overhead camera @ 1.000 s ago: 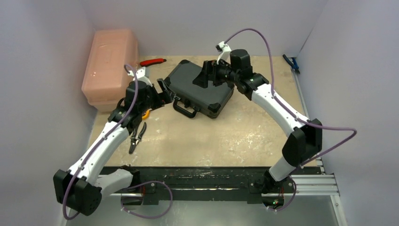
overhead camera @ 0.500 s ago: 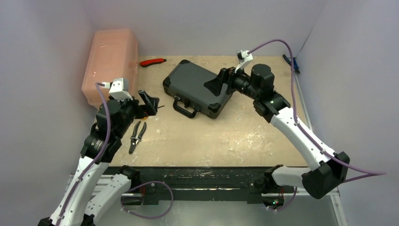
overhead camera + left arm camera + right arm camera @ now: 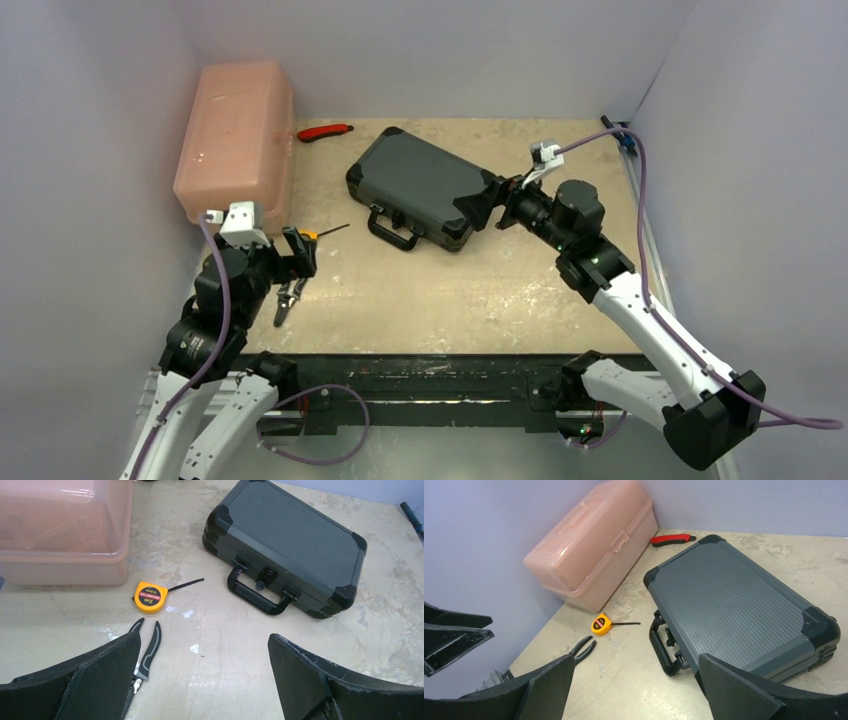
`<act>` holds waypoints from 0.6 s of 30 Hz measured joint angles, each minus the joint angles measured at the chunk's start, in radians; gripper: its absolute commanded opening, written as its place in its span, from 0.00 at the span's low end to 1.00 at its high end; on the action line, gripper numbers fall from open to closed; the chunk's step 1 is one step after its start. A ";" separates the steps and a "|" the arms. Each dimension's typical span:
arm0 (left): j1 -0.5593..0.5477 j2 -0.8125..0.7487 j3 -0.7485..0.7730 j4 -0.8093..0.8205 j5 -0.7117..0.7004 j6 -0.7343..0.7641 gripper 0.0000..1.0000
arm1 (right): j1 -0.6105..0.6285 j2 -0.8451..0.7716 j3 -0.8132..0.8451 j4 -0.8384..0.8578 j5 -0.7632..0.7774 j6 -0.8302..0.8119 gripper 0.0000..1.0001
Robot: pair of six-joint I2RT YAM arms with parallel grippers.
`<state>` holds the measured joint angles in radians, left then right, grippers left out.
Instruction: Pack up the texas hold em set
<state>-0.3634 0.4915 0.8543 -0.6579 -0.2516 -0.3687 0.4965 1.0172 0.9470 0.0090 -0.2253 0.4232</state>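
The black hard case [image 3: 420,180] lies shut on the table at the back middle, its handle [image 3: 393,232] facing the near side. It also shows in the left wrist view [image 3: 290,535] and the right wrist view [image 3: 734,600]. Chips, card deck and blue disc are out of view. My left gripper [image 3: 298,250] is open and empty, well left of the handle, above the pliers; its jaws stand wide apart [image 3: 202,645]. My right gripper [image 3: 480,208] is open and empty, just off the case's near right corner [image 3: 636,662].
A translucent pink box [image 3: 235,130] stands at the back left. A yellow tape measure [image 3: 149,596] and black pliers [image 3: 147,650] lie near my left gripper. A red utility knife [image 3: 325,131] lies at the back, between the pink box and the case. A blue tool [image 3: 620,135] lies at the back right.
Both arms have pulled back toward the near edge. The left gripper has left the case's handle side; the right gripper has come off the lid to the case's right corner. The case has not moved.
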 measured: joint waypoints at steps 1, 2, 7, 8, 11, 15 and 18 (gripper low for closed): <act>0.000 -0.008 -0.002 -0.011 -0.006 0.007 1.00 | 0.000 -0.011 -0.018 0.008 0.003 0.002 0.99; 0.000 -0.012 -0.002 -0.018 -0.011 0.013 1.00 | 0.000 -0.021 -0.034 0.012 0.006 0.003 0.99; 0.000 -0.024 -0.002 -0.021 -0.033 0.028 1.00 | 0.000 -0.062 -0.088 0.029 0.033 0.005 0.99; 0.000 -0.024 -0.002 -0.021 -0.036 0.032 1.00 | 0.000 -0.067 -0.094 0.031 0.037 0.006 0.99; 0.000 -0.023 -0.002 -0.021 -0.042 0.040 1.00 | 0.000 -0.078 -0.107 0.037 0.054 0.006 0.99; 0.000 -0.021 -0.004 -0.018 -0.045 0.048 1.00 | 0.000 -0.075 -0.108 0.040 0.059 0.006 0.99; 0.000 -0.018 -0.009 -0.018 -0.045 0.048 1.00 | 0.000 -0.069 -0.108 0.039 0.064 0.006 0.99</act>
<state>-0.3634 0.4736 0.8455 -0.6758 -0.2966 -0.3202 0.4965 0.9485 0.8391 0.0483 -0.1612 0.4297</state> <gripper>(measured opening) 0.998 0.987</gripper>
